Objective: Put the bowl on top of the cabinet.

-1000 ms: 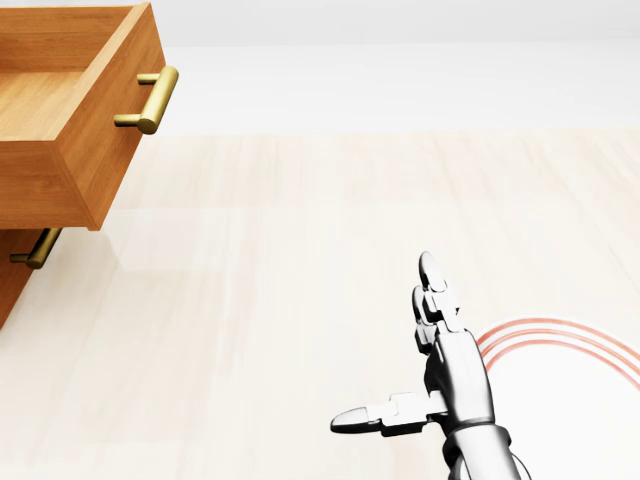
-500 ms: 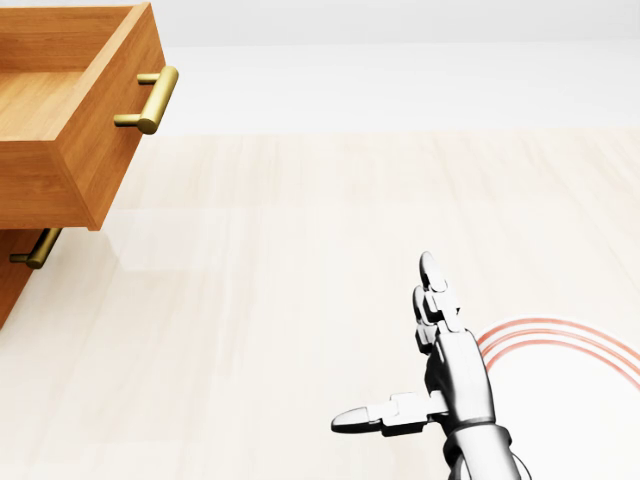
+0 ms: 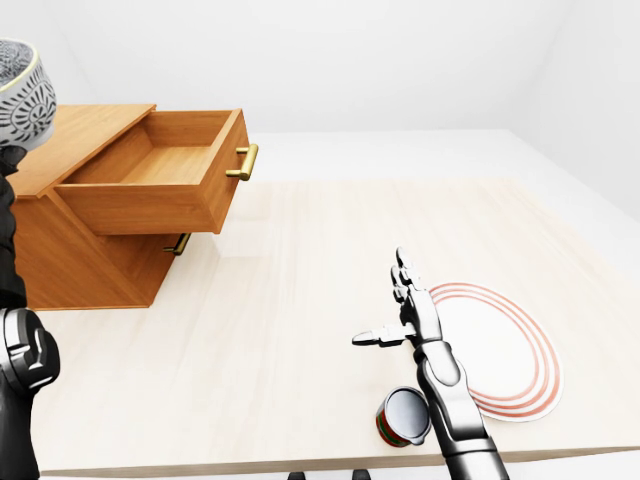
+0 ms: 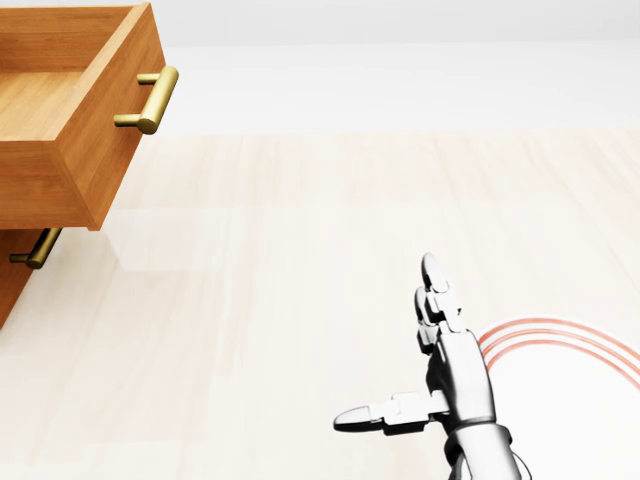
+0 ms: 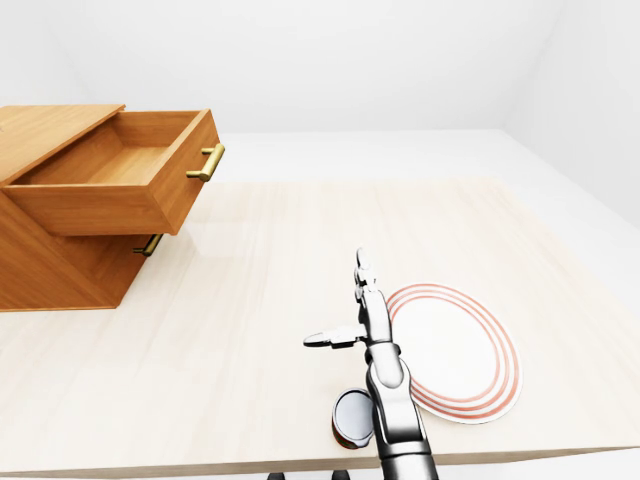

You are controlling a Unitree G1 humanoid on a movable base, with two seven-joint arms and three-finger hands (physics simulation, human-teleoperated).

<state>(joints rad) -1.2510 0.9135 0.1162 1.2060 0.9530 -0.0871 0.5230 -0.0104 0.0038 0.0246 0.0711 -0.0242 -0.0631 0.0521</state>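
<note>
Change: almost none; right hand (image 4: 432, 390) barely shifted, fingers spread.
Bowl (image 3: 22, 95): raised by left arm, grip unseen.
Cabinet (image 3: 75, 130) top: bare; placement outstanding.

A patterned bowl (image 3: 22, 92) sits at the view's far left above the cabinet (image 3: 75, 215), whose top drawer (image 3: 160, 185) stands open.

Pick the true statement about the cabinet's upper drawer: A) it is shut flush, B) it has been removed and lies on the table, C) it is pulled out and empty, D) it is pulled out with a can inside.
C: in the left-eye view the upper drawer juts out of the cabinet, its bare wooden bottom showing; the can lies on the table.
</note>
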